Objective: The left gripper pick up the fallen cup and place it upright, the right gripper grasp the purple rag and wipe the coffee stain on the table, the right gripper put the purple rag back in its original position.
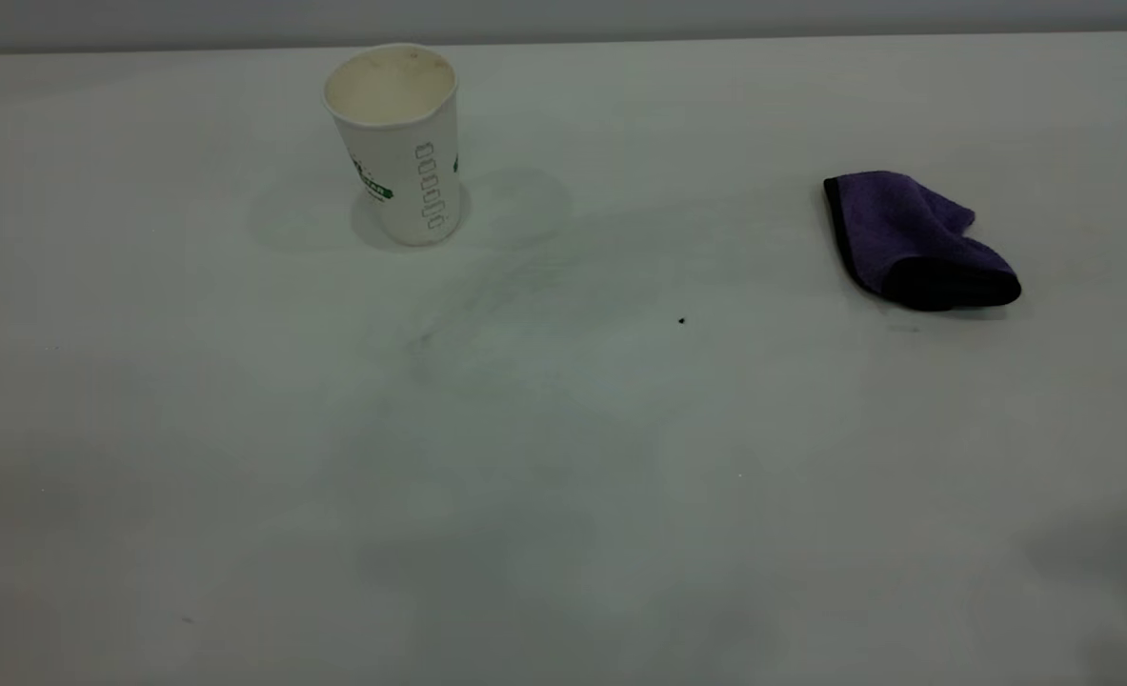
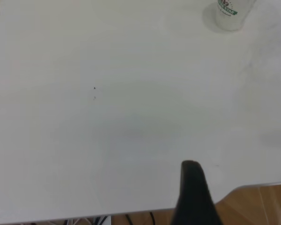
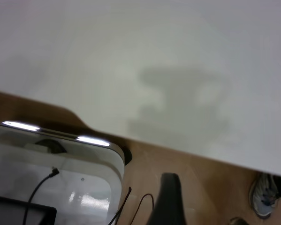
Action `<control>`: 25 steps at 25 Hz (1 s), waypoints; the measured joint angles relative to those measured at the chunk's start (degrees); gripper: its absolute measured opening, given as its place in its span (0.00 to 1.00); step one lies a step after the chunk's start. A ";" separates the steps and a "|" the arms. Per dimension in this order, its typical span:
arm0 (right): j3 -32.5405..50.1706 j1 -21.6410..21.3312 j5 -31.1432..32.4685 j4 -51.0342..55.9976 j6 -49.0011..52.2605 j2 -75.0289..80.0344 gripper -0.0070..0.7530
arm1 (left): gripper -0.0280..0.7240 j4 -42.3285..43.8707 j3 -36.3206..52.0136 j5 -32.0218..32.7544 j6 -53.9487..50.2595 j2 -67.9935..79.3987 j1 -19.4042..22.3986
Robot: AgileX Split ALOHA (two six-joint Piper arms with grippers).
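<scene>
Arms are both out of the exterior shot. Left pincer (image 2: 193, 187) shows only in its own wrist view as one dark finger hanging over the near edge of the worktop (image 1: 563, 495), well clear of everything. Can't tell how far it's open, and nothing visible in it. Right pincer (image 3: 168, 199) same story: one dark finger seen from its wrist camera, sitting off the worktop edge above wooden floor, with a white box (image 3: 56, 173) and a black cable (image 3: 39, 187) below it. Opening not readable, nothing visible in its grip.

Cup (image 1: 399, 143) stands upright left of centre toward the back of the worktop, mouth up, free of both arms. White tapered paper, green logo on the side, a column of small outlined boxes, cream-stained inside, rim slightly out of round. Left wrist view catches just its lower part (image 2: 230, 14) far off.

Rag (image 1: 915, 240) lies at far right, well apart from the cup, loosely folded, purple with black edging, black edge bunched at the near end.

No clear brown puddle between them, only faint grey smears near centre. Tiny black speck (image 1: 681, 321) sits between cup and rag, nearer the rag.
</scene>
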 joint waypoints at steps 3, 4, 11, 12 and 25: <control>6.44 0.00 -0.09 0.00 0.12 -11.15 0.94 | 0.79 0.00 0.00 0.00 0.00 0.00 0.00; 7.94 0.00 -0.56 0.00 0.17 -14.98 0.94 | 0.79 0.00 0.00 0.00 0.00 0.00 0.00; 15.97 -3.36 -3.51 -0.15 0.16 -34.37 0.90 | 0.79 0.00 0.00 0.00 0.00 0.00 0.00; 17.02 -4.51 -4.05 -0.15 0.16 -36.61 0.89 | 0.79 0.00 0.00 0.00 0.00 0.00 0.00; 21.10 -9.11 -5.59 0.78 1.70 -50.07 0.77 | 0.79 0.00 0.00 0.00 0.00 0.00 0.00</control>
